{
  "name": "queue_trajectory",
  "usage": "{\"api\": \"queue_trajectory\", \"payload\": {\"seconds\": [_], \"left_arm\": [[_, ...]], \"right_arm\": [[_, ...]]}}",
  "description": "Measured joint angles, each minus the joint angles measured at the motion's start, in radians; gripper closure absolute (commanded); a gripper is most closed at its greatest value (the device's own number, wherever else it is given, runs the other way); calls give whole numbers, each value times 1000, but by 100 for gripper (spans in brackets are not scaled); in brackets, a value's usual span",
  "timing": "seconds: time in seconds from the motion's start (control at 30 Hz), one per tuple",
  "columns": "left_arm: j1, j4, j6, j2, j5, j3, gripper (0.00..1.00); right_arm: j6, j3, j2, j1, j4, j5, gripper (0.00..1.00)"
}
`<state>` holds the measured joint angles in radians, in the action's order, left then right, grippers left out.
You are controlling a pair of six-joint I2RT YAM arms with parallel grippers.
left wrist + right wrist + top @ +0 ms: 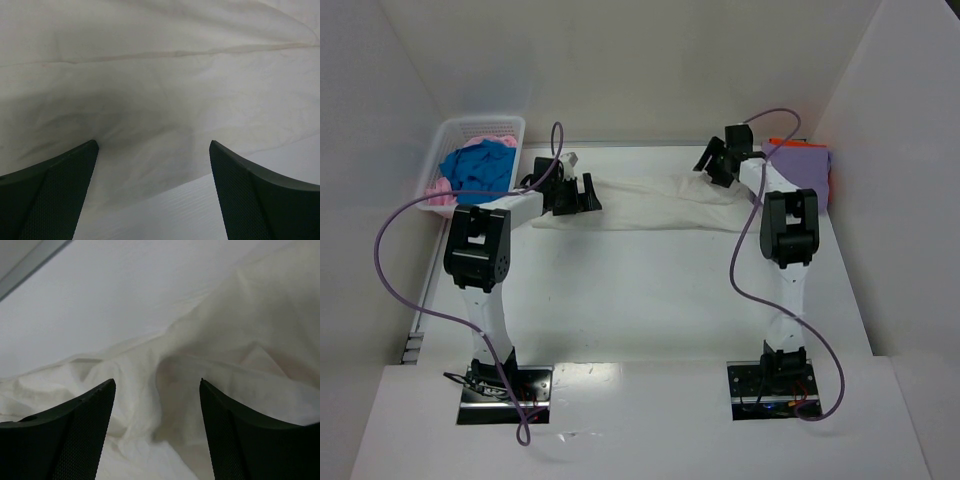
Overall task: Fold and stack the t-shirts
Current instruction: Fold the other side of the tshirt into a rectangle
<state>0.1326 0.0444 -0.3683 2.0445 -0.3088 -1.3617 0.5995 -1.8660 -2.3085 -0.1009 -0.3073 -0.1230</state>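
Note:
A cream-white t-shirt (650, 203) lies stretched in a long band across the far middle of the table. My left gripper (582, 192) is open over its left end; the left wrist view shows the cloth (160, 90) and its near edge between the spread fingers (60, 190). My right gripper (718, 166) is open over the shirt's rumpled right end (200, 370). A lavender-purple shirt (800, 165) lies folded on an orange one (782, 143) at the far right. Blue (480, 168) and pink (440, 192) shirts sit in the basket.
A white lattice basket (450, 135) stands at the far left beside the table. White walls close in on the left, back and right. Purple cables loop from both arms. The bare table (640, 300) lies between the shirt and the arm bases.

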Motion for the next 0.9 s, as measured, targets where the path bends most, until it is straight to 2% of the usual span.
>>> {"api": "queue_trajectory", "payload": {"seconds": [0.2, 0.47, 0.63, 0.9], "left_arm": [[0, 11, 0, 0, 2, -8, 0], [0, 55, 5, 0, 25, -81, 0], [0, 62, 10, 0, 31, -124, 0], [0, 85, 43, 4, 36, -162, 0]], "right_arm": [[-66, 181, 204, 0, -3, 24, 15], [-141, 427, 468, 0, 100, 14, 15], [-171, 534, 470, 0, 122, 18, 17], [-217, 515, 386, 0, 130, 28, 24]]}}
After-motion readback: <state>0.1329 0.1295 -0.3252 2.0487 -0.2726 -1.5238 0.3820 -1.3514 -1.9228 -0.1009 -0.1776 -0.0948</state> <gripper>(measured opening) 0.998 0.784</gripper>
